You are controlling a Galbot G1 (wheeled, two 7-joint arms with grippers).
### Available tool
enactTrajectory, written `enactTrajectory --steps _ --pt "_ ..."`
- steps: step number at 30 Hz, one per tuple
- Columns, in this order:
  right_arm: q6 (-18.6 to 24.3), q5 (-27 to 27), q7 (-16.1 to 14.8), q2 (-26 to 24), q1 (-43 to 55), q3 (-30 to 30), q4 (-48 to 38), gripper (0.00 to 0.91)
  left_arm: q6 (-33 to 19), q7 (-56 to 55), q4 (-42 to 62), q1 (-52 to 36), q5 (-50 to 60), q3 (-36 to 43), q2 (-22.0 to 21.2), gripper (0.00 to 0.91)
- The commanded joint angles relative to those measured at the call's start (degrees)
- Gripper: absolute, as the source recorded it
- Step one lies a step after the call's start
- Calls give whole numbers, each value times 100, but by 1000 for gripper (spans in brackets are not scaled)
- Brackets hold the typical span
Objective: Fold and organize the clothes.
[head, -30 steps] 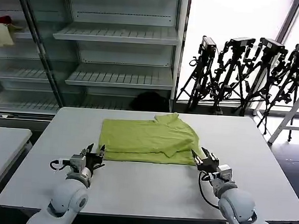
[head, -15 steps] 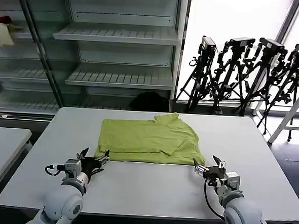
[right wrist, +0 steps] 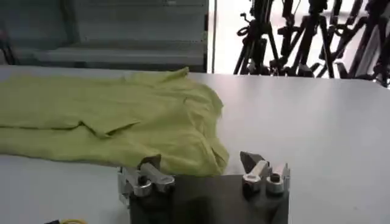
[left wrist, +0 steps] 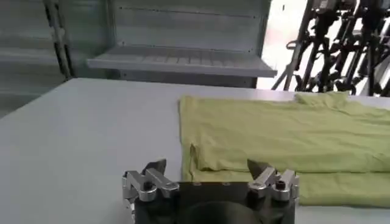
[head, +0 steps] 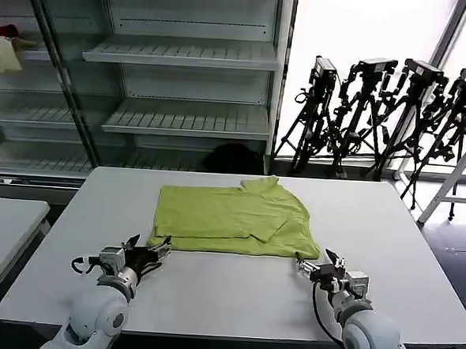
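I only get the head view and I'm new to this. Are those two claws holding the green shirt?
Observer: No. In the left wrist view the left gripper is open, just short of the shirt.
Operator: And the right one?
Observer: The right gripper is open too, with the shirt's near corner lying between its fingers, ungripped.
Operator: Is the shirt flat?
Observer: The right wrist view shows a layer folded over on top, collar at the right edge.

Robotics lab / test rm: bare white desk (head: 234, 293), empty glass-door shelving unit (head: 185, 53) behind, row of black camera tripods (head: 387, 113) by bright window.
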Motion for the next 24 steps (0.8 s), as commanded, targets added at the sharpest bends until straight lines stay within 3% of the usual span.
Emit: enactTrajectory --steps 1,5,6,8,10,11,12,13,14,17,24 --pt "24 -51 -9 72 41 -29 -75 877 -14 51 134 -7 -146 26 -81 907" --pt "68 -127 -55 59 26 -52 -101 806 -39 70 162 -5 -134 29 -92 826" --pt "73 -129 -60 59 27 -53 -112 736 -39 70 161 -7 -130 30 -92 816" --pt "97 -153 -72 64 34 -61 -155 715 -43 70 166 -12 -123 35 -96 736" --pt "124 -177 -88 60 40 -78 -202 605 -51 68 174 -6 -110 36 -107 534" --pt "129 -181 -92 60 40 -85 -205 524 -57 70 173 3 -105 38 -110 282" --pt "141 -201 -103 58 37 -91 -204 484 -76 72 168 23 -80 46 -114 202" --pt "160 -212 -107 57 34 -95 -204 363 -89 76 164 40 -60 55 -120 60" --pt "166 -217 -114 56 32 -97 -203 232 -111 86 166 51 -44 68 -124 10" --pt "201 -230 -121 68 24 -96 -217 10 -143 108 187 73 10 90 -156 10" --pt "234 -251 -135 32 -35 -55 -144 0 -223 150 194 80 60 112 -154 10"
